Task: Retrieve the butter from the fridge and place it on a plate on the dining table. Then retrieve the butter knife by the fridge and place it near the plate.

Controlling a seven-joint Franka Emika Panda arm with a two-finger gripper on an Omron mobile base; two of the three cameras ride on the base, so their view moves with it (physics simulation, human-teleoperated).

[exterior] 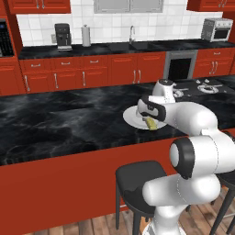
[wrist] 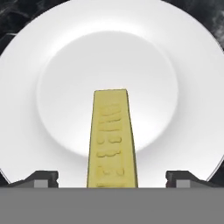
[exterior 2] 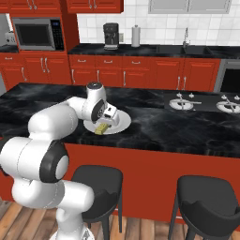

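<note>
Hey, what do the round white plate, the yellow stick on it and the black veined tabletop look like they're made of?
The round white plate looks like glazed ceramic: smooth, plain, with soft shading around its well. The yellow stick of butter looks soft and matte, with raised lettering moulded into its top. The black tabletop of the dining table looks like polished marble, judging by its white veins. All rendered, so these are guesses.

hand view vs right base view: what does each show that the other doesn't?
Hand view alone: raised lettering on the butter, and both fingertips standing wide apart with a clear gap to the stick on each side. Right base view alone: the dining table with its cooktop burners, the microwave, and two stools. Both: the butter lying on the white plate, the gripper open above it.
</note>
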